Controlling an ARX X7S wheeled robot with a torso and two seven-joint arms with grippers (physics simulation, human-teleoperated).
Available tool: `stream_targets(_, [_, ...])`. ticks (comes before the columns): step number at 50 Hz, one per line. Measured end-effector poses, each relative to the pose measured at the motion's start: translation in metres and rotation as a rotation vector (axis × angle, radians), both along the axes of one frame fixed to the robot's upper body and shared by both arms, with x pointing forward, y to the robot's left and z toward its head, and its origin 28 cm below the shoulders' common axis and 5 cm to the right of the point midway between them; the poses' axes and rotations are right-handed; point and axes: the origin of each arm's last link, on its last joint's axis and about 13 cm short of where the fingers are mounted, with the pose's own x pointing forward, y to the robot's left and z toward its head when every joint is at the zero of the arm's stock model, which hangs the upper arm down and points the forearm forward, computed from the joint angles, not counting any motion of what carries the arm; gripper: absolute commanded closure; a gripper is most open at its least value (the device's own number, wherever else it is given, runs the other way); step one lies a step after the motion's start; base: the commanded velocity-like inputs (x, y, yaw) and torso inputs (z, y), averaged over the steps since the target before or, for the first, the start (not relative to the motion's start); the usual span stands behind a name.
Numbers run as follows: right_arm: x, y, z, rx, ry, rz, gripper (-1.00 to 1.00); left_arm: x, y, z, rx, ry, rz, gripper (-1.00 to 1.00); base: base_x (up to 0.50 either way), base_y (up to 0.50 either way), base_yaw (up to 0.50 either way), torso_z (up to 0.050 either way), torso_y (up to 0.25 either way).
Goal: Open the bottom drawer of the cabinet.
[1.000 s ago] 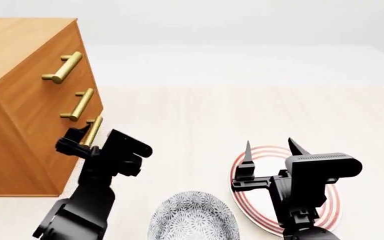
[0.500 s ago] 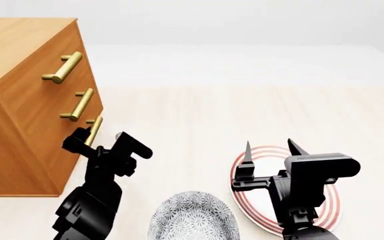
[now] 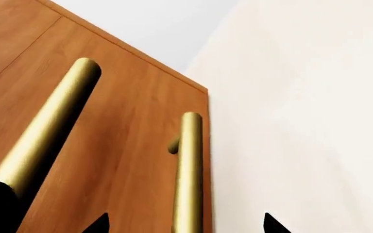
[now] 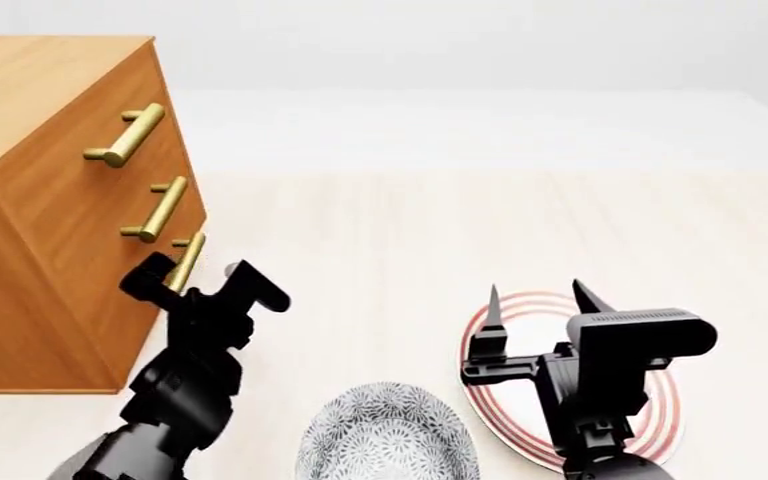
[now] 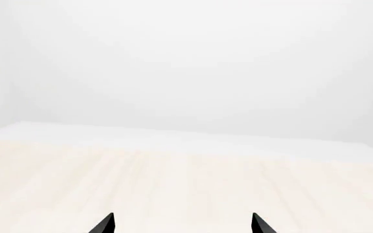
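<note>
Pale wood tabletop (image 4: 398, 230) carries the cabinet (image 4: 51, 200) right by the left pincer (image 4: 204, 285), a red-ringed plate (image 4: 524, 440) under the right pincer (image 4: 538, 300), and a patterned bowl (image 4: 384, 435) between them.

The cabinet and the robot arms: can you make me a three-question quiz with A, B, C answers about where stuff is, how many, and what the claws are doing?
1. Where is the left claw?
A. At the bottom drawer's handle
B. Over the striped plate
C. On top of the cabinet

2. How many brass handles does the cabinet show?
A. One
B. Five
C. Three

3. What is the right claw doing?
A. Gripping the patterned bowl
B. Open, holding nothing
C. Pulling a drawer

Answers:
1. A: in the head view, the left claw's fingers sit on either side of the lowest handle.
2. C: three brass bars stand stacked down the cabinet's front.
3. B: its two fingertips stand apart above the red-ringed plate, with nothing between them.
</note>
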Motion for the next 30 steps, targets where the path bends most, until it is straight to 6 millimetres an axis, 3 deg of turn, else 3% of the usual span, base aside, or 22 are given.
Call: stream_targets(30, [-0.0008,0.0008,-0.0008,0.001,0.002,0.007,-1.0,0.0017,0.0091,0.0011,0.039,0.055,0.095,-1.0,0.0,0.0,0.0,0.0,0.0])
